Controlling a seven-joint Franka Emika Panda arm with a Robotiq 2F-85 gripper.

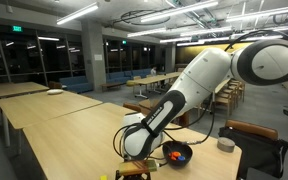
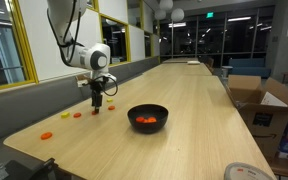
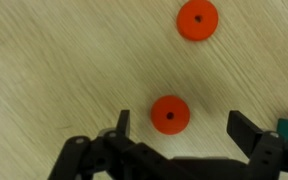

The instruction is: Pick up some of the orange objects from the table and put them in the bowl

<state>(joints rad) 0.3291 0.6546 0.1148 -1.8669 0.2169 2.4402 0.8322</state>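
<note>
Two fingers (image 3: 122,125) of gripper (image 3: 184,128): spread wide, holding nothing, pointed down at table (image 3: 44,60). One of the orange objects (image 3: 169,114), flat and round with a centre hole, lying between them, clear of both. Fingertip contact with the wood: cannot tell. Another orange piece (image 3: 196,20) just beyond, apart. In an exterior view, more strewn along the table's long edge (image 2: 66,116). Bowl (image 2: 148,116) near gripper, not touching, orange pieces inside. Bare wood beyond bowl toward the far end.
</note>
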